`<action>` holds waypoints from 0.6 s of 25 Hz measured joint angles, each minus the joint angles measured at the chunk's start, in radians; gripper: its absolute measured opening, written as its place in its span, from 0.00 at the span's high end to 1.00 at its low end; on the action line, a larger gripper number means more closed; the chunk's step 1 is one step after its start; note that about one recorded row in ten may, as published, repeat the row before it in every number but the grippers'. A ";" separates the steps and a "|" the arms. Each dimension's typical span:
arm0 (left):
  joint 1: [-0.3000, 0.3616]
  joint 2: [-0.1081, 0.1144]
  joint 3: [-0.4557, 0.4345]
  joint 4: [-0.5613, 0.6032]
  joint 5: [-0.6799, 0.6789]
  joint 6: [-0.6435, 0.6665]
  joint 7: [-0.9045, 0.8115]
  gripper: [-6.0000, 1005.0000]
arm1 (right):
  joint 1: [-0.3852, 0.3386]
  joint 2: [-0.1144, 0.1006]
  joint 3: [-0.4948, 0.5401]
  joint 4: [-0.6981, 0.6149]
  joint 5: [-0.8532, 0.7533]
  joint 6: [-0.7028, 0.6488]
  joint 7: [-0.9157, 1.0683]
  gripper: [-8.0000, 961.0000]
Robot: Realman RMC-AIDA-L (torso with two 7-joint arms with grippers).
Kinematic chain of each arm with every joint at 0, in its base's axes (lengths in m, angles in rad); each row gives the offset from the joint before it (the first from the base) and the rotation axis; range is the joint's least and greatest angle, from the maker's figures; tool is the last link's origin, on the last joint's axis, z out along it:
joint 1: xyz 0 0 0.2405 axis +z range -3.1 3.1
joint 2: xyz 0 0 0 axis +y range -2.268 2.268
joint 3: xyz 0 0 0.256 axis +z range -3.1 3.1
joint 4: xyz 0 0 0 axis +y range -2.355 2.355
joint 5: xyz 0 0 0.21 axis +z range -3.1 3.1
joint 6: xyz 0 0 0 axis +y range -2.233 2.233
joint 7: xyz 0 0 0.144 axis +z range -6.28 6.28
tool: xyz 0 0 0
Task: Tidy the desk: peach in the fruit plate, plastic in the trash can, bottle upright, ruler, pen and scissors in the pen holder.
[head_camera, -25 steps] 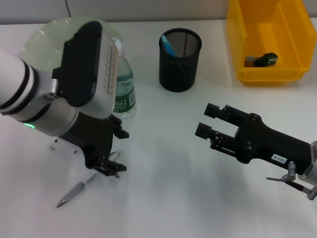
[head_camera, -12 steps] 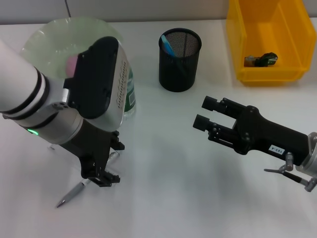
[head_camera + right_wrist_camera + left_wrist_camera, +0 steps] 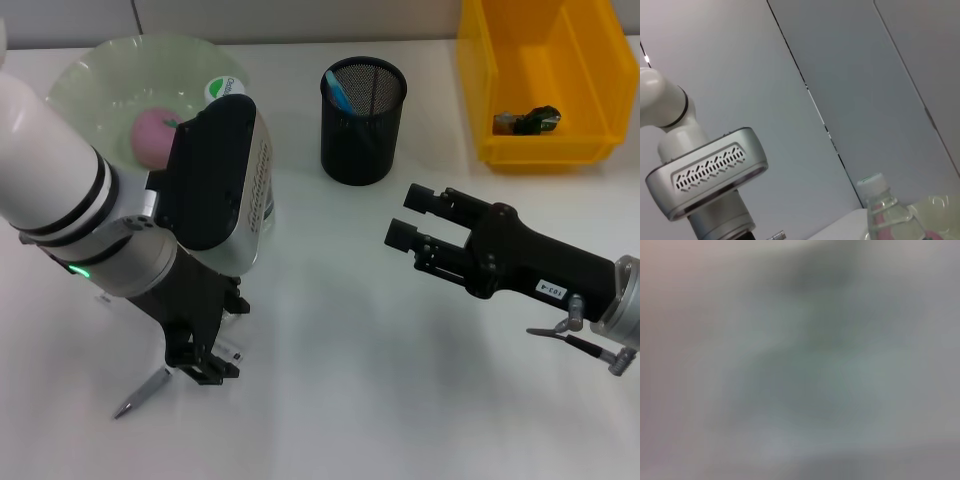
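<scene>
In the head view, the left end effector (image 3: 205, 362) is low over the slim silver pen (image 3: 140, 393) lying on the white desk (image 3: 330, 400); it is open. It should straddle the barrel squarely before closing. The right end effector (image 3: 412, 221) hovers open and empty. The left wrist view shows only blur. The right wrist view shows the clear plastic bottle (image 3: 886, 212) upright.

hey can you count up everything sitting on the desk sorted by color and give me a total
Yellow: 1, the yellow plastic bin
Black: 1, the black mesh pen holder
Pale green: 1, the translucent fruit plate
Pink: 1, the pink peach
Clear: 2, the clear plastic bottle and the clear ruler
Silver: 1, the silver pen
Total: 7
</scene>
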 joint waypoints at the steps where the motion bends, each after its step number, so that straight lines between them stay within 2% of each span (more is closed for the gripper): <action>1: 0.000 0.000 0.001 -0.001 0.000 0.000 0.000 0.32 | 0.000 0.000 0.000 0.000 0.000 0.000 0.000 0.29; 15: -0.001 -0.004 0.028 -0.032 0.050 -0.024 -0.015 0.32 | 0.003 0.000 0.000 -0.004 0.011 0.009 0.000 0.29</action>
